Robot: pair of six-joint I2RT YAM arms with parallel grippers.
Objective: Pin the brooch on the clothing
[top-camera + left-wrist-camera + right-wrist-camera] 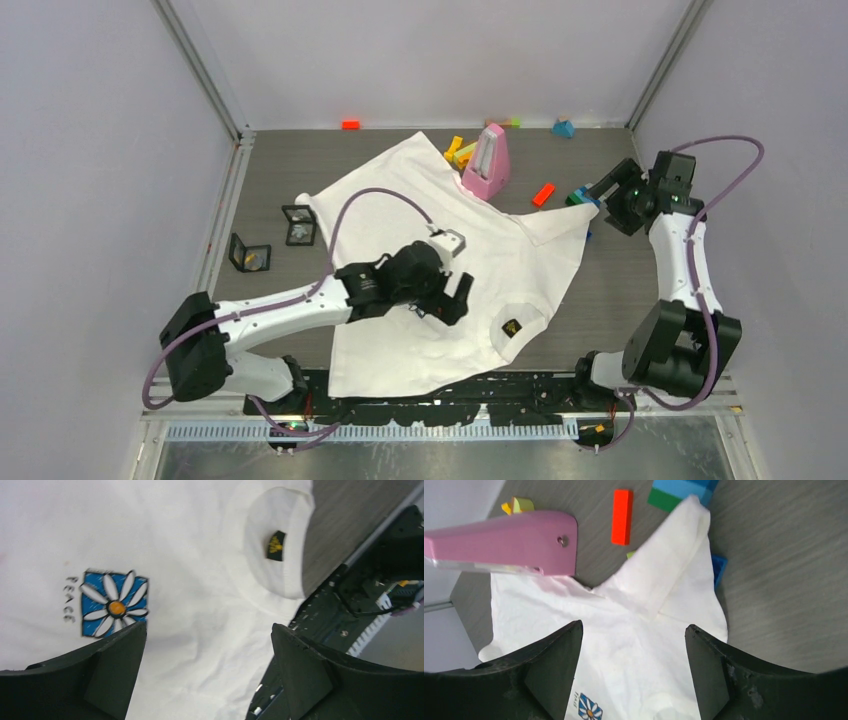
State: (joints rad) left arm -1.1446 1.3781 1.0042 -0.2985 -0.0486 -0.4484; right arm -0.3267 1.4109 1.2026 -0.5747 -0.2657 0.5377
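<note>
The clothing [450,270], a white T-shirt, lies spread out over the middle of the table. Its blue daisy print [114,603] and black neck label [275,545] both show. My left gripper [450,300] hovers over the shirt's middle. In its wrist view the left gripper [208,630] is open, with only bare white cloth between the fingers. My right gripper [600,195] sits at the shirt's right sleeve; the right gripper [633,626] is open and empty above the cloth. I cannot make out the brooch.
Two small black-framed cases [299,225] [249,252] lie left of the shirt, their contents too small to tell. A pink wedge-shaped object [487,160] stands at the shirt's far edge. Coloured blocks lie nearby: orange [543,194], yellow [458,152], blue [563,128].
</note>
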